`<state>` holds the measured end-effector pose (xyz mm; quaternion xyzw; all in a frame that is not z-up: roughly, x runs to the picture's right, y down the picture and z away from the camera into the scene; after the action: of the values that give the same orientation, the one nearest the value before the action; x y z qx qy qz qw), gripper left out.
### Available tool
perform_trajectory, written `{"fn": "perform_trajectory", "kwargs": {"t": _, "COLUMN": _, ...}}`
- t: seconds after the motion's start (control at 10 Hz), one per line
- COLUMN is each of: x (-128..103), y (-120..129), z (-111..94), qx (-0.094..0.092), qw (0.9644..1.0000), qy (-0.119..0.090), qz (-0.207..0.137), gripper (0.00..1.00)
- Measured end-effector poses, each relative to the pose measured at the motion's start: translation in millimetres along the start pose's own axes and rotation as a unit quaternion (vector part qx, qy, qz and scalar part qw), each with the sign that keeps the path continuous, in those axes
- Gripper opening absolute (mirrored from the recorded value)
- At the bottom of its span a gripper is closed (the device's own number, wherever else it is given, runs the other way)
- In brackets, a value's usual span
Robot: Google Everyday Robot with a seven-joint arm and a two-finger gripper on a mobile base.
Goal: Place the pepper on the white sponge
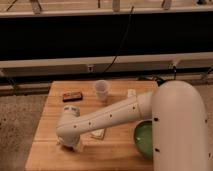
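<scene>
White sponge lies on wooden surface, half under arm. Gripper down at front-left, hidden by wrist; grip state unreadable, pepper not visible. Risk: release misses sponge, pepper rolls off.

Dim, warm, soft-focus overhead lighting

One camera sat high behind the robot's arm, looking down and forward over the table. The hand lay at the table's near-left part, mostly hidden under the arm.
</scene>
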<state>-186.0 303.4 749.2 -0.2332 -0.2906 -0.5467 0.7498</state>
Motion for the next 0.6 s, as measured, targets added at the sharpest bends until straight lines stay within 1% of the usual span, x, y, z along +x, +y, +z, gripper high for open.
{"fn": "perform_trajectory", "kwargs": {"t": 0.1, "x": -1.0, "y": 0.2, "z": 1.9, "qx": 0.001, "qw": 1.0000, "qy": 0.000, "qz": 0.002, "gripper": 0.64}}
{"fn": "perform_trajectory", "kwargs": {"t": 0.2, "x": -0.8, "y": 1.1, "z": 4.5, "qx": 0.001, "qw": 1.0000, "qy": 0.001, "qz": 0.003, "gripper": 0.52}}
{"fn": "perform_trajectory", "kwargs": {"t": 0.3, "x": -1.5, "y": 1.2, "z": 5.0, "qx": 0.001, "qw": 1.0000, "qy": 0.001, "qz": 0.004, "gripper": 0.42}}
{"fn": "perform_trajectory", "kwargs": {"t": 0.4, "x": -1.9, "y": 1.3, "z": 5.6, "qx": 0.001, "qw": 1.0000, "qy": 0.002, "qz": 0.005, "gripper": 0.34}}
{"fn": "perform_trajectory", "kwargs": {"t": 0.5, "x": -3.4, "y": 1.4, "z": 6.6, "qx": 0.001, "qw": 1.0000, "qy": 0.001, "qz": 0.006, "gripper": 0.22}}
{"fn": "perform_trajectory", "kwargs": {"t": 0.6, "x": -4.6, "y": 1.0, "z": 6.8, "qx": 0.001, "qw": 1.0000, "qy": 0.001, "qz": 0.006, "gripper": 0.15}}
